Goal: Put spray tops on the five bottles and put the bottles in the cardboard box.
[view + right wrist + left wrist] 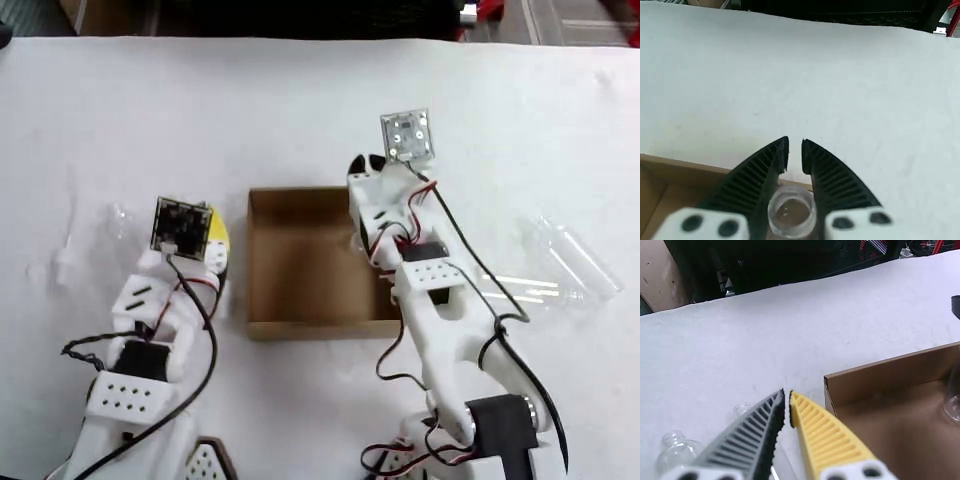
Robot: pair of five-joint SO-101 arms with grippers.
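Where the cardboard box [300,329] sits open at the middle of the white table [300,100], the right gripper [794,149] hangs over its far right corner with a clear bottle [791,216] between its black jaws. Those jaws are drawn in narrow, the tips a slit apart, and they clasp the bottle at its neck. The right wrist view looks nearly straight into the round open mouth, so the bottle's long axis runs up and down, mouth upward, with no spray top on it. The left wrist view shows instead the bottle's side, a clear upright shape inside the box walls at the end away from the left arm. Whether its base touches the brown floor I cannot tell.

The left gripper [787,401] is just outside the box's left wall, its grey and yellow jaws closed tip to tip with nothing between them. Near it on the table, the left wrist view picks out a second bottle [675,449], its threaded neck bare. Whether it stands or lies I cannot tell. The high view adds a lying bottle [578,262] well to the right of the box, its long axis slanting from far left to near right; which end is the neck I cannot tell
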